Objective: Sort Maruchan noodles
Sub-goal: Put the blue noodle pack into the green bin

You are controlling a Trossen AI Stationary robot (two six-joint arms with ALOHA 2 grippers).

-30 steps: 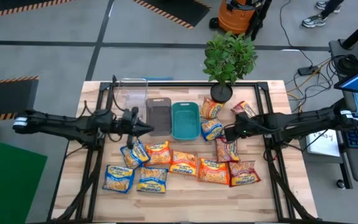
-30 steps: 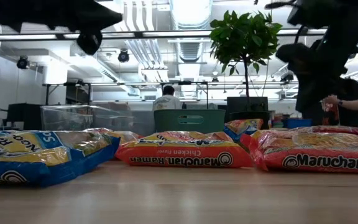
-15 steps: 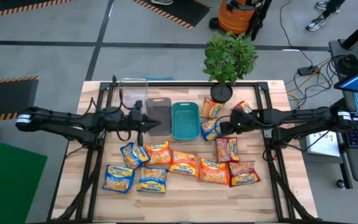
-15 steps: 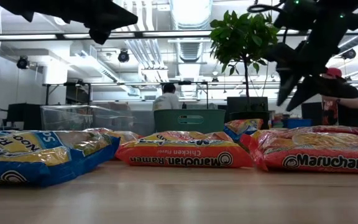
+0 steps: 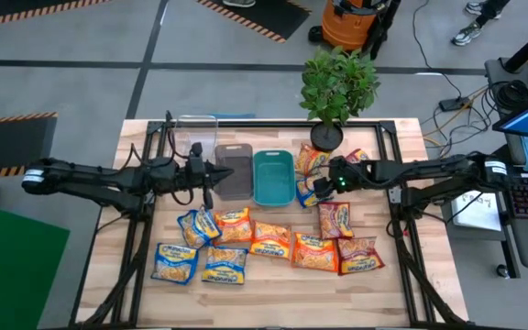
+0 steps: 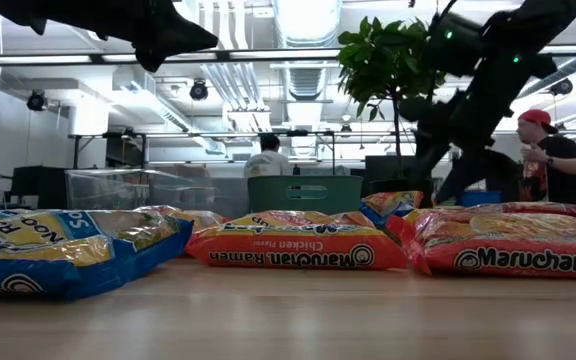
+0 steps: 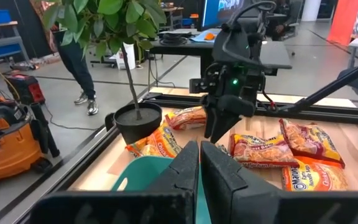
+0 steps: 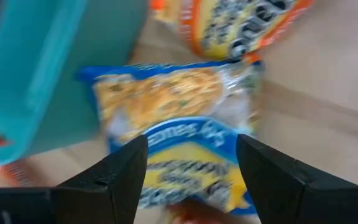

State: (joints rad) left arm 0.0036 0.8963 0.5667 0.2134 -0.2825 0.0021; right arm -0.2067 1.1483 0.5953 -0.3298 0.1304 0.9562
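Several Maruchan noodle packets lie flat on the wooden table: blue-and-yellow ones (image 5: 174, 261), orange ones (image 5: 270, 238) and red ones (image 5: 335, 220). One blue-and-yellow packet (image 8: 179, 106) lies next to the teal bin (image 5: 273, 177). My right gripper (image 8: 191, 146) hangs open just above it, fingers pointing down, one on each side of the packet's width. My left gripper (image 5: 211, 174) is shut and holds nothing. It hovers over the grey bin (image 5: 233, 170).
A clear bin (image 5: 195, 137) stands left of the grey bin at the back. A potted plant (image 5: 335, 87) stands at the far edge, with an orange packet (image 5: 311, 160) and a red packet (image 5: 358, 160) near its pot. People stand in the room beyond the table.
My right gripper has opened and moved toward the table's left, to the blue-and-yellow packet beside the teal bin. My left gripper has drifted a little toward the far edge, staying shut. No packet has moved.
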